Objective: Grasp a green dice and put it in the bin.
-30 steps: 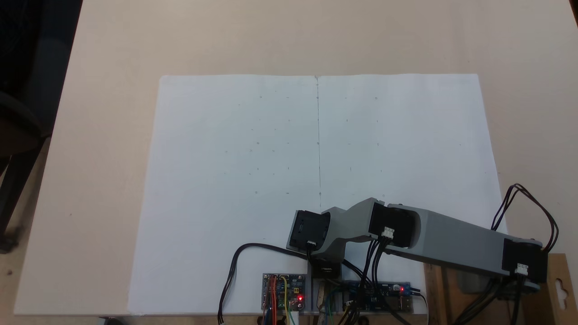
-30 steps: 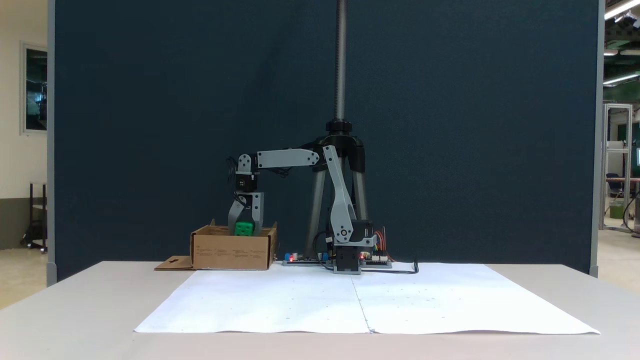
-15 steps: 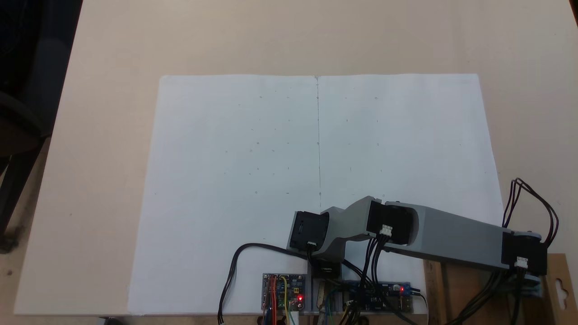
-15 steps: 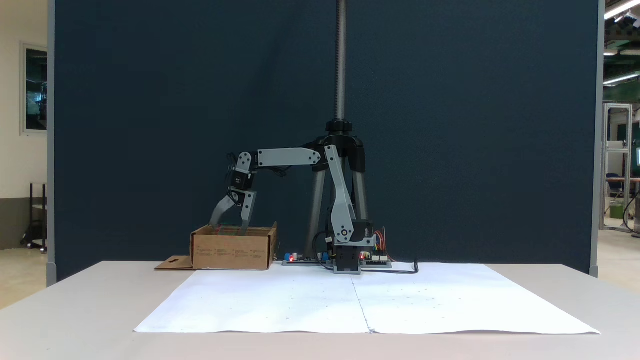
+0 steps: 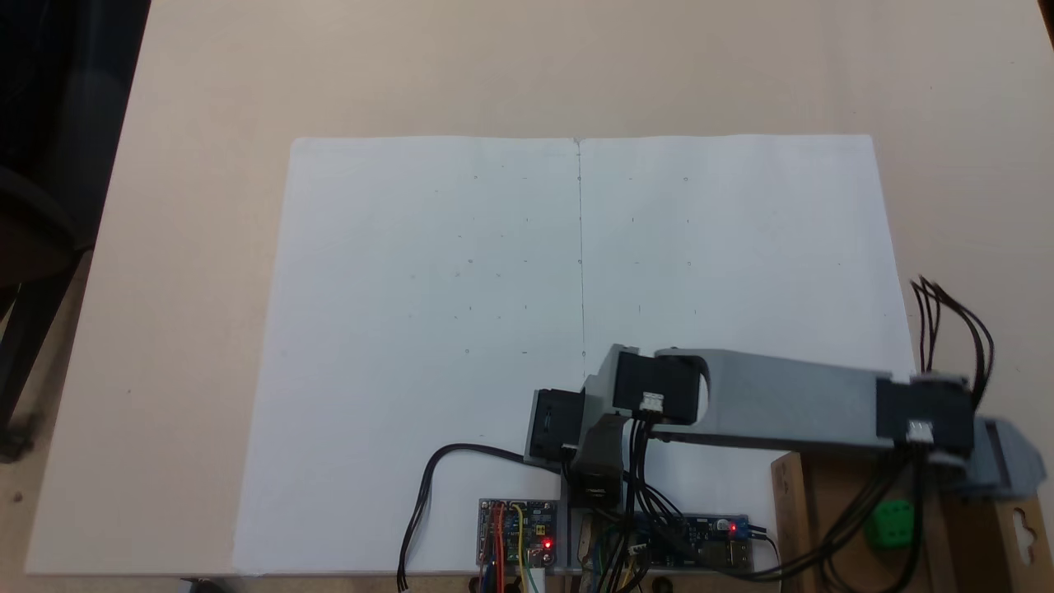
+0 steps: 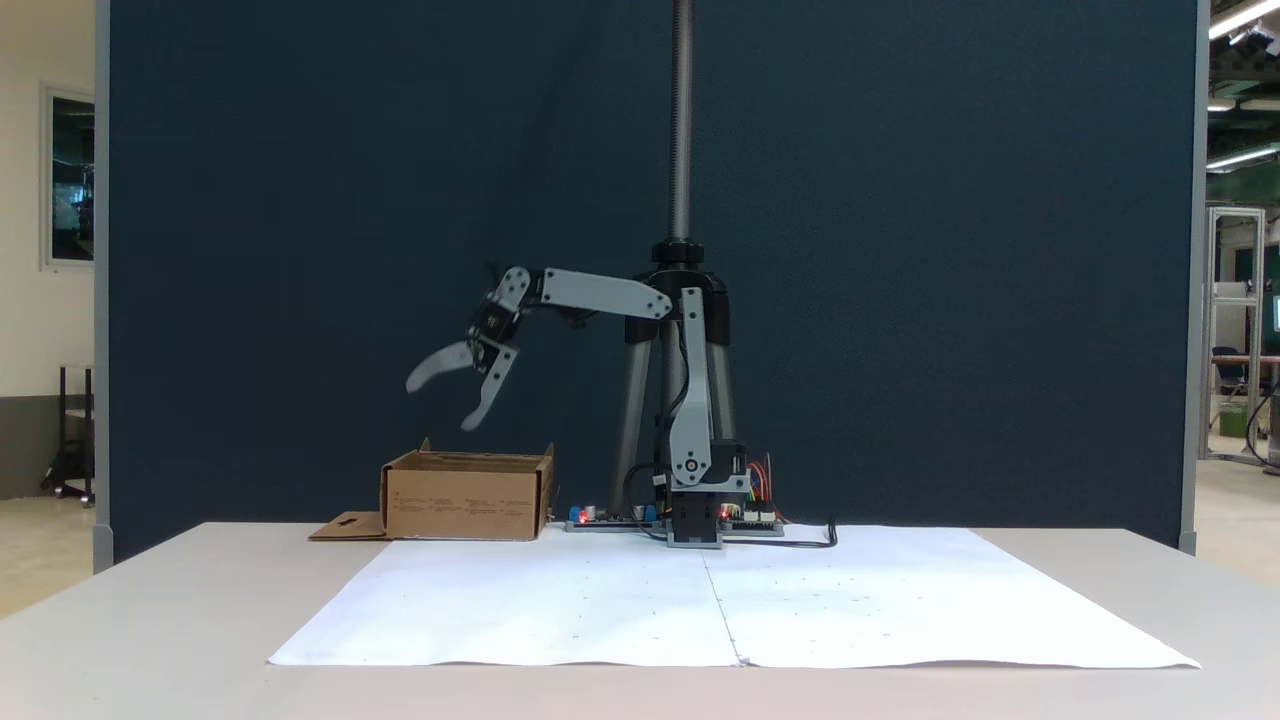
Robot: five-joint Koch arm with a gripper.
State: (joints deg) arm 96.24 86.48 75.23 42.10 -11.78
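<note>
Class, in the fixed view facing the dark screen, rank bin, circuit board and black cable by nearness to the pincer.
1. bin, just below the open pincer.
2. circuit board, right of the bin.
3. black cable, farthest right.

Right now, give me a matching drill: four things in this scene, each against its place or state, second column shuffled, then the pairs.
Things:
1. green dice
2. gripper
3. bin
4. white paper sheets

Place or state:
A. jaws spread, raised above the box
B. flat on the table in front of the arm's base
C. lying inside the cardboard box
D. on the table beside the arm's base, flap lying flat

Pairs: 1-C, 2-A, 3-D, 4-B
</note>
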